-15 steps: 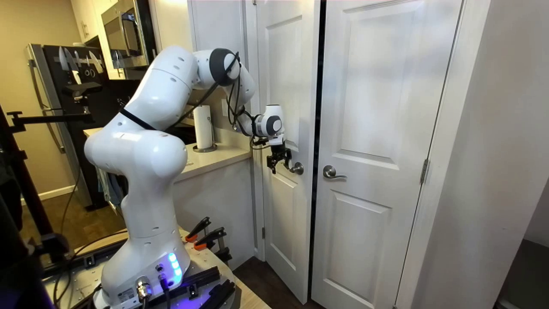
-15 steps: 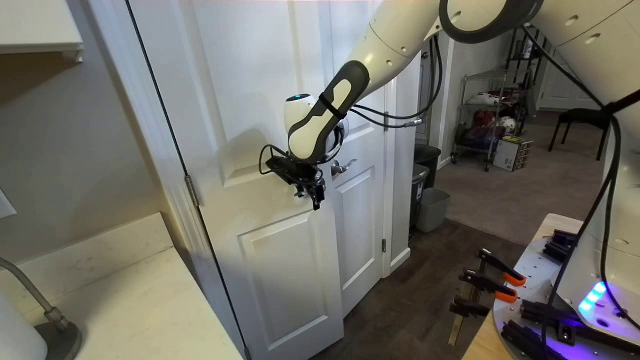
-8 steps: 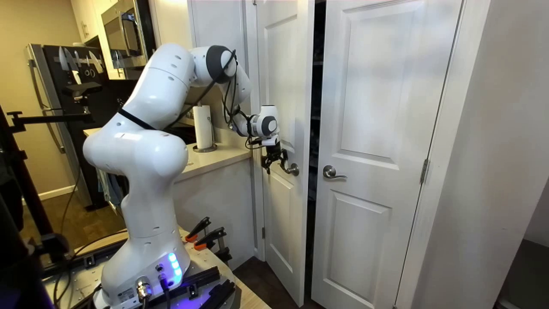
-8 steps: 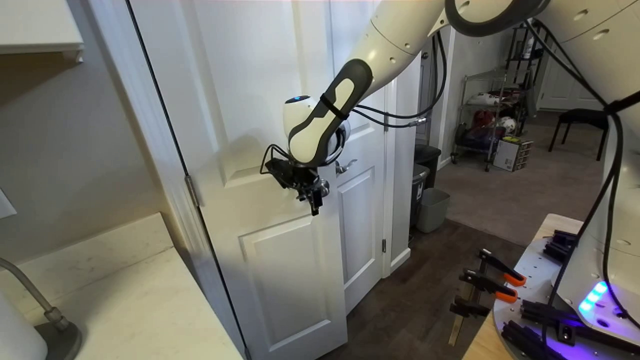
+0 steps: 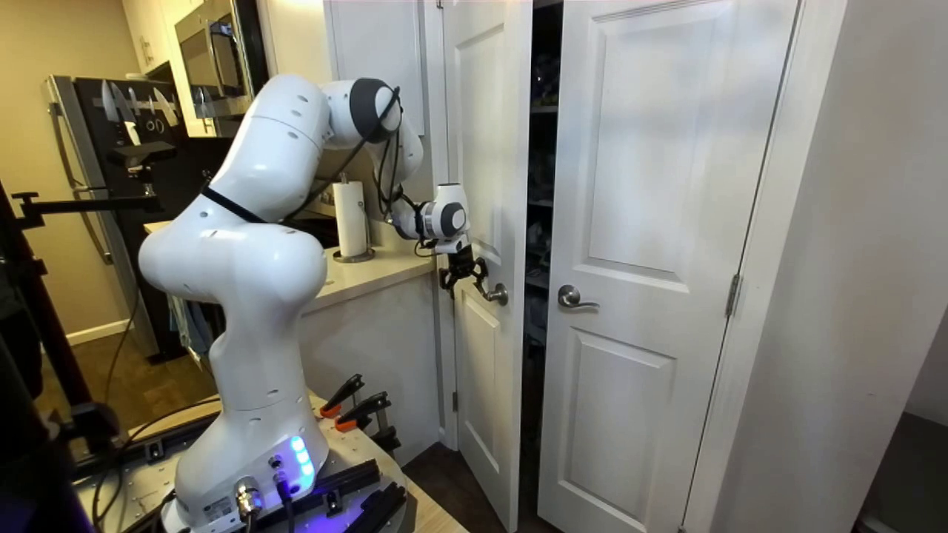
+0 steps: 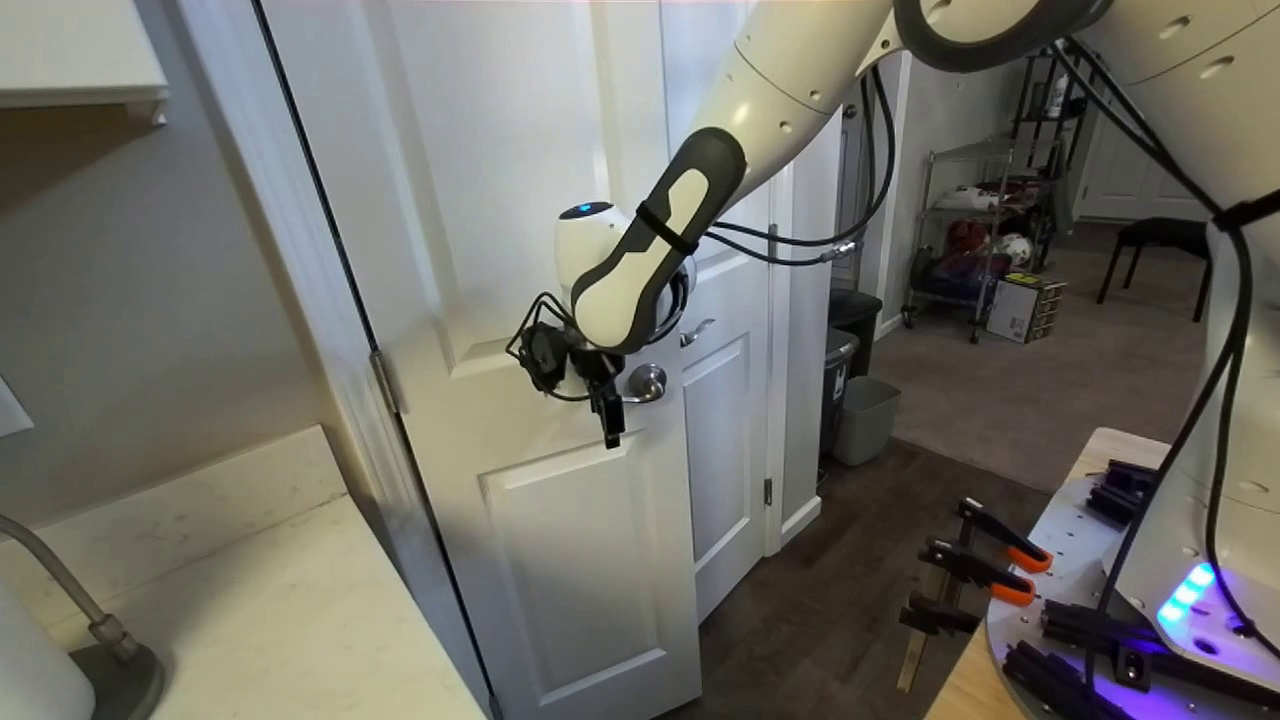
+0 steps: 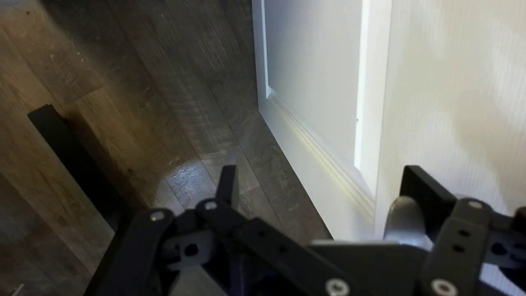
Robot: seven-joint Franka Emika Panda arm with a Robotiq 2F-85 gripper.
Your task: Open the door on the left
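The door on the left [image 5: 489, 170] is a white panelled door standing ajar, and it shows in both exterior views. A dark gap with shelves behind it separates its free edge from the matching door. Its silver lever handle [image 6: 645, 384] sits near that edge. My gripper [image 5: 465, 285] is at the handle, jaws wide apart. In the wrist view the lever's rounded end [image 7: 404, 218] lies just inside the right-hand finger [image 7: 427, 197], apparently against it, while the other finger [image 7: 227, 185] stands well away over the floor.
The matching right door [image 5: 652, 222] has its own lever handle [image 5: 570, 296]. A counter [image 6: 230, 600] with a paper towel roll [image 5: 350, 218] adjoins the hinge side. Clamps [image 6: 975, 565] stick out from the robot's table edge, above dark wood floor [image 6: 800, 640].
The door has swung further out, and the dark gap has widened, with shelves showing inside. My gripper has moved with the handle, toward the counter side.
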